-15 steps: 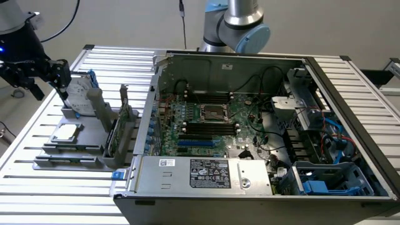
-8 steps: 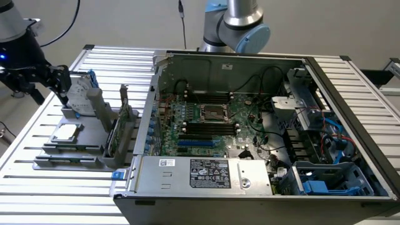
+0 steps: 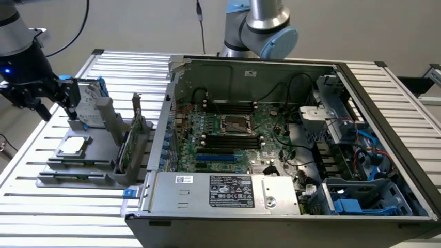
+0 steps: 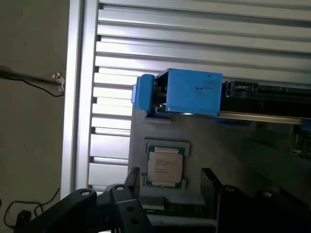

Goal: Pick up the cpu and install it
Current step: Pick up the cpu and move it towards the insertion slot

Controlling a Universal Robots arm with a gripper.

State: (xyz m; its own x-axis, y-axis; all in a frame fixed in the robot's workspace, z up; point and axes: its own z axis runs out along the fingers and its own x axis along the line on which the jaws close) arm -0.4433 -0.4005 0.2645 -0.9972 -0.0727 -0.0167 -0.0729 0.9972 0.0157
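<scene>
While the cpu lies flat, silver plate up, in a shallow seat of the grey holder, the gripper hangs above it with its two black fingers spread apart and nothing between them. In the exterior view the chip is below the gripper and a little toward that view's right, with clear air between them. In the wrist view the cpu appears between the two fingertips, so the open jaws seem to stand to either side of it, though higher up. The chip is nearly square, so it has no real long axis; its edges run parallel to the edges of the holder.

Just beside the cpu, on the same holder, a hard drive with blue brackets stands upright, close to the gripper's fingers. The holder rests on a table of ribbed aluminium slats. On the exterior view's right of the holder is an open computer case, and the dark metal-framed socket on its green board is empty, well apart from the chip. Beyond the table's edge the wrist view shows a plain floor with a thin cable on it.
</scene>
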